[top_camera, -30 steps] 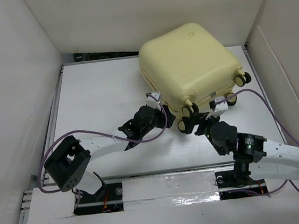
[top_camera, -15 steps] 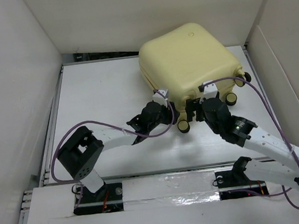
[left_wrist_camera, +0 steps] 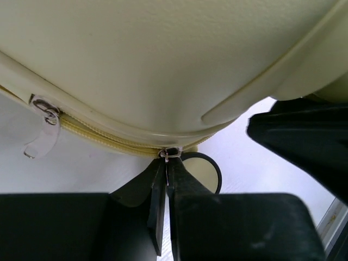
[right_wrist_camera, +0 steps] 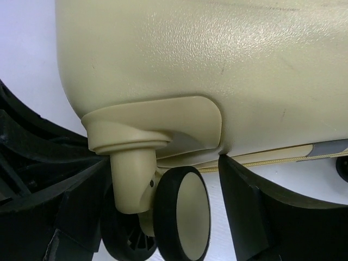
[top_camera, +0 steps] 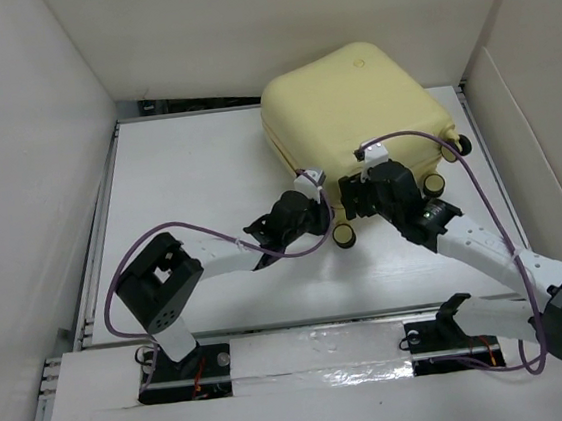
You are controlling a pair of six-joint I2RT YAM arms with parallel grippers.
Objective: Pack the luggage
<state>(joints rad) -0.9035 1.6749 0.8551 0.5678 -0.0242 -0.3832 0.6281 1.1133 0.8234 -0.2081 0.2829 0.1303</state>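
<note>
At the luggage's (top_camera: 351, 113) near edge, left fingers (left_wrist_camera: 156, 217) are pinching the zipper pull (left_wrist_camera: 170, 154); right fingers (right_wrist_camera: 244, 201), spread, are straddling a wheel (right_wrist_camera: 182, 212).

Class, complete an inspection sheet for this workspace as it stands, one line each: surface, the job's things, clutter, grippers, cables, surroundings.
Surface: white table.
Job's things: luggage closed, lying flat at the far right, wheels towards the arms.
Clutter: nothing seen.
Grippers: left gripper pinched shut on a zipper pull at the seam; right gripper open, fingers either side of a wheel and its post.
Cables: left purple cable loops above its arm; right purple cable arches across the luggage's near corner.
Surroundings: white walls on the left, back and right.
</note>
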